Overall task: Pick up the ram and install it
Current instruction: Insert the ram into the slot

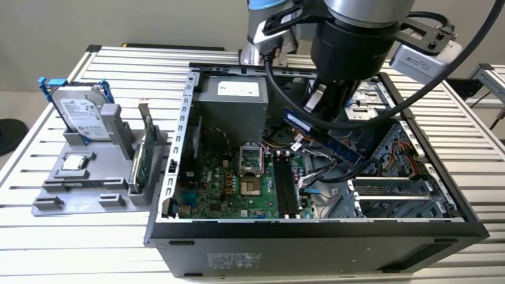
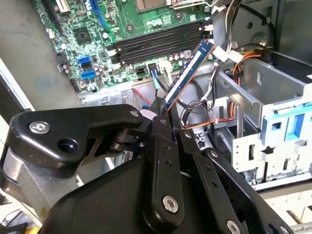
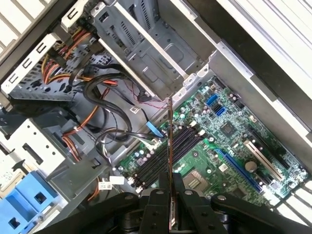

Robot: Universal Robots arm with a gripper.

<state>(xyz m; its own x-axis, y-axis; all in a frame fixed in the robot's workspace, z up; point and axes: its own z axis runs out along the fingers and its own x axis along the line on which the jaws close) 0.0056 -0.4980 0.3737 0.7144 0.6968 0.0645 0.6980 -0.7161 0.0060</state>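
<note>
Gripper (image 2: pixel 162 108) clenched on the ram (image 2: pixel 189 70), memory slots (image 2: pixel 156 44) beyond its tips. Mid-carry, likely; seating needs the stick aligned with a slot.

Bright, even light. The slatted table (image 1: pixel 71 248) around the computer case (image 1: pixel 316 242) glares white. Inside the case, mild shadow.
</note>
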